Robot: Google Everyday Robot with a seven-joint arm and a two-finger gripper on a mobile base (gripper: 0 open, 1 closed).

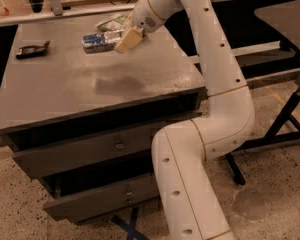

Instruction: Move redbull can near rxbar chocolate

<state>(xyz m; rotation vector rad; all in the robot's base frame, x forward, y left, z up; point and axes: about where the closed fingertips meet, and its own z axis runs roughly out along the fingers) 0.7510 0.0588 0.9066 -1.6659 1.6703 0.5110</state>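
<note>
The redbull can (100, 41), silver and blue, lies sideways at the back middle of the grey table (115, 84). My gripper (123, 43) reaches in from the right, its tan fingers (130, 38) closed on the can's right end. I cannot tell whether the can touches the table or hangs just above it. The rxbar chocolate (32, 49), a small flat dark bar, lies near the table's back left edge, well to the left of the can.
A green crinkled snack bag (111, 21) lies at the table's back edge, just behind the can. The table has two drawers (117, 145) in front. A shelf rail runs behind it. A dark table stand (290, 119) is on the right.
</note>
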